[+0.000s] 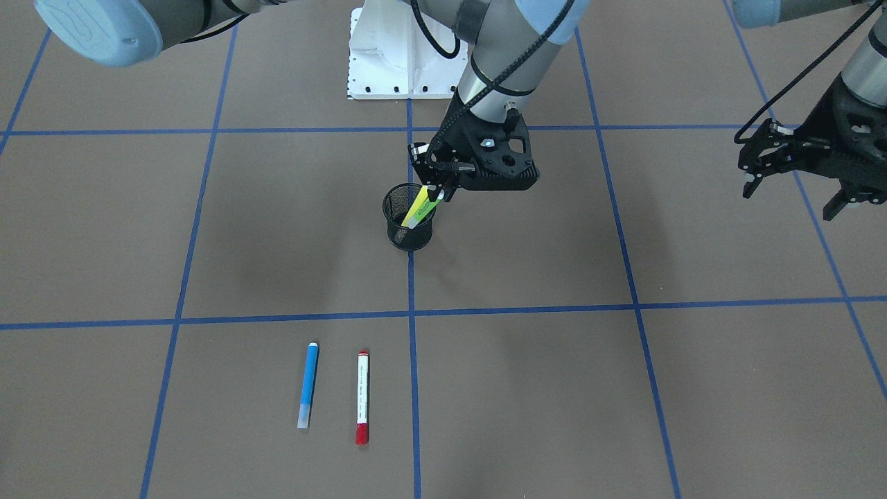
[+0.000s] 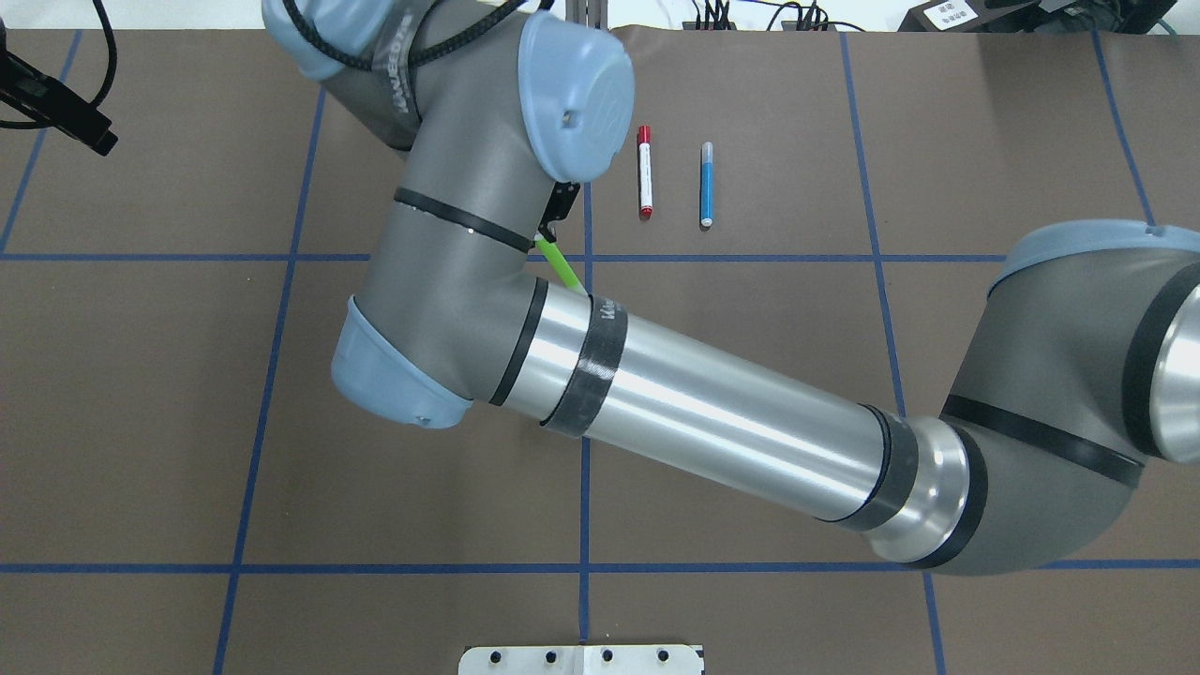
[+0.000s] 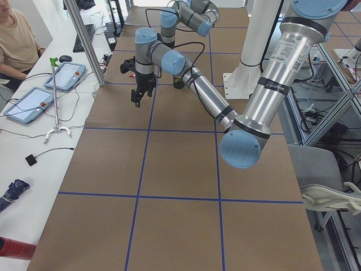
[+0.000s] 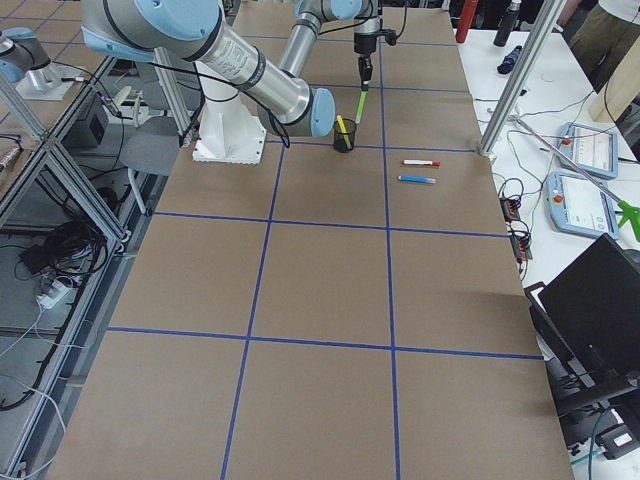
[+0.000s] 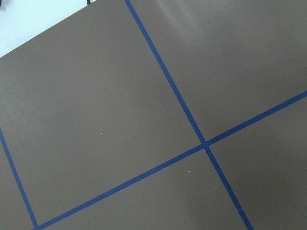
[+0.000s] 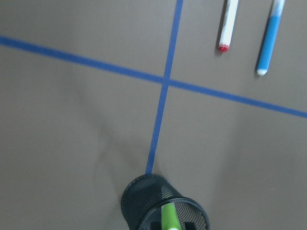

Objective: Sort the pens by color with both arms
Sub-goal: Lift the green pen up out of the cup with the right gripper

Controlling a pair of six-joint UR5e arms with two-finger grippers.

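Half done, you may judge: right gripper (image 1: 443,193) clamped on the green pen (image 1: 428,209) above the mesh cup (image 1: 409,237), yellow pen (image 1: 416,204) inside below it, blue pen (image 1: 309,384) and red-capped pen (image 1: 362,397) laid beyond; left gripper (image 1: 793,194) spread, empty.

The flat brown counter (image 1: 208,229) bears a square grid of blue tape lines (image 1: 527,308). The round black mesh cup (image 1: 410,237) shows fine netting. The slim green highlighter pen (image 2: 561,266) and the slim yellow highlighter pen (image 4: 341,126) are vivid. The blue-barrelled highlighter (image 1: 308,383) has a pale cap, and the white-barrelled marker (image 1: 362,395) a red one. The silver-and-grey jointed right arm (image 2: 712,412) has light-blue caps.
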